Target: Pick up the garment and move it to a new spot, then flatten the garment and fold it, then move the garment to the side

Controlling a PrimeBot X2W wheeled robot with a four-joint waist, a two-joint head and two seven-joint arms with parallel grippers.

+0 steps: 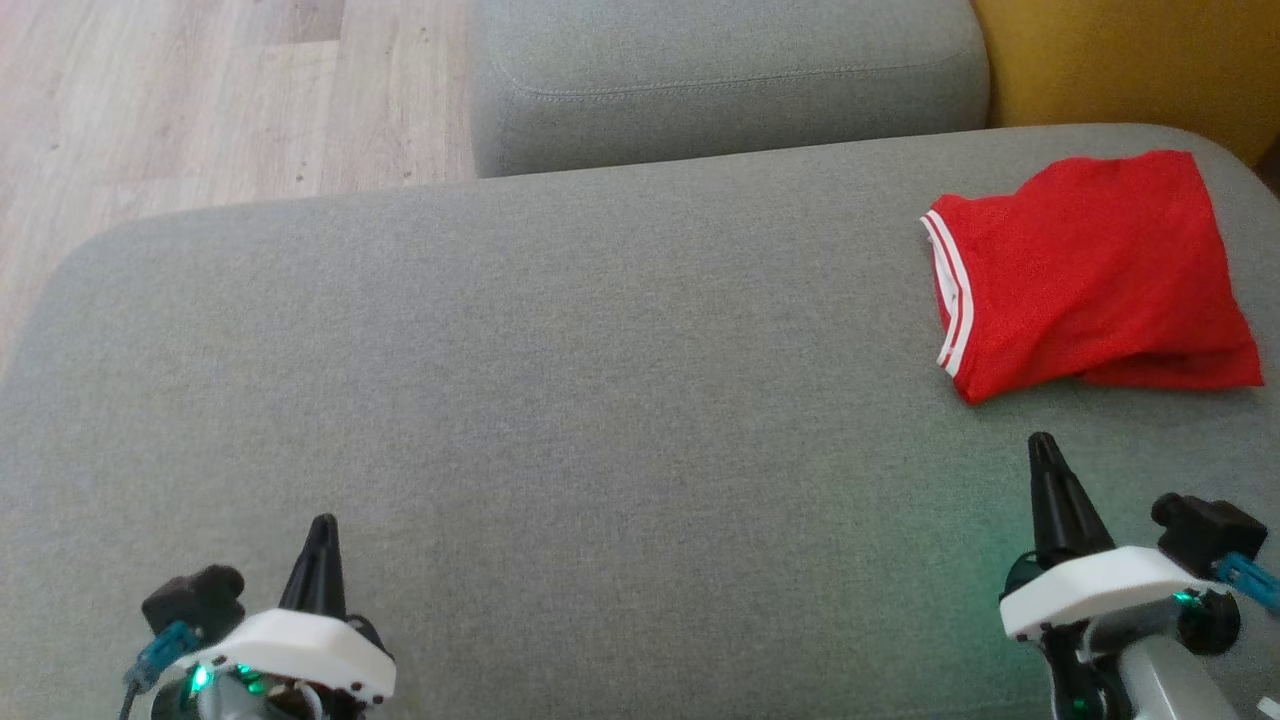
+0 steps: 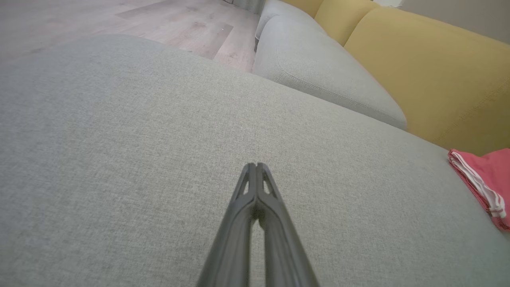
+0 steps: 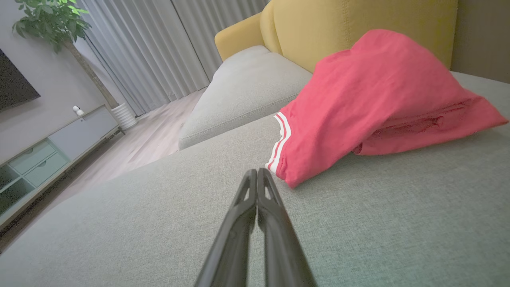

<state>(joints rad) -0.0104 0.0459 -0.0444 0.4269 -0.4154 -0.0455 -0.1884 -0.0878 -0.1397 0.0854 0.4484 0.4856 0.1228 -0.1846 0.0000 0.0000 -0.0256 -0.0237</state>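
One grey sofa cushion (image 1: 560, 350), left gripper (image 1: 322, 524) at its near left, tips pressed together, empty, right gripper (image 1: 1041, 442) at near right, likewise closed on nothing, folded red garment (image 1: 1090, 270) just beyond it, not touching, at the far right.

We see a grey sofa (image 1: 500, 350) with yellow backs (image 3: 358, 24), wood floor (image 1: 200, 90), curtains (image 3: 159, 48) and a plant (image 3: 48, 20).
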